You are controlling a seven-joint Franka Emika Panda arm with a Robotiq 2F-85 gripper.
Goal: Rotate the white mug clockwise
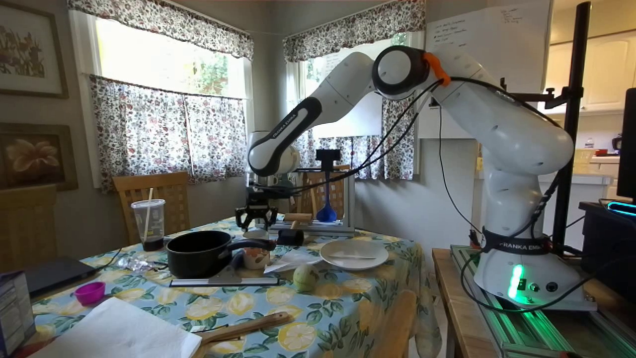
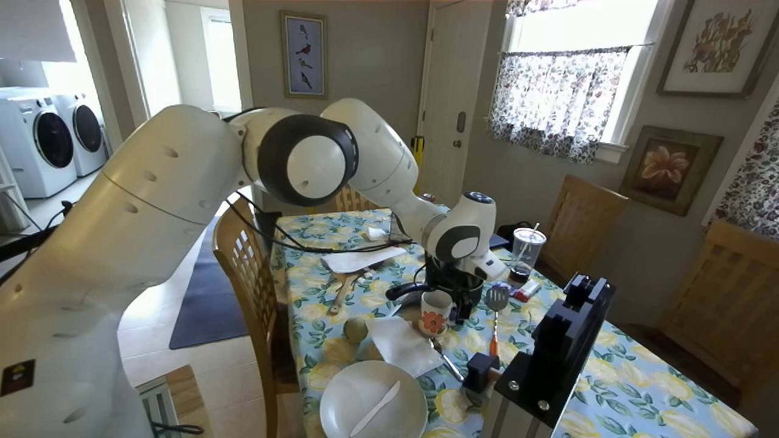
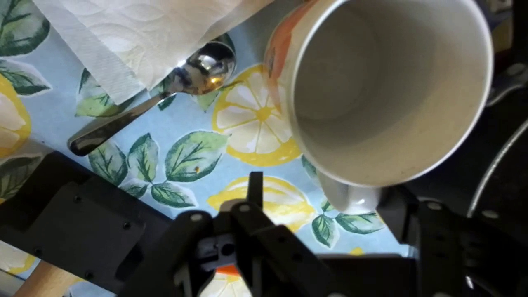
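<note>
Gaping wide with nothing gripped, the hand [image 3: 326,200] faces the white mug [image 3: 383,95], whose handle [image 3: 350,199] juts toward it between the fingertips [image 3: 255,187], nearer one.

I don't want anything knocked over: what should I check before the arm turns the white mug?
1. Hand open: ok; its fingers stand apart.
2. White mug upright: ok.
3. Mug empty: ok; nothing shows inside in the wrist view.
4. Mug handle between the fingers: cannot tell; it appears so in the wrist view, but depth is unclear.
5. Metal spoon clear of the mug: ok; tablecloth shows between them.
6. Black saucepan clear of the mug: cannot tell; its handle overlaps the mug in an exterior view.
</note>
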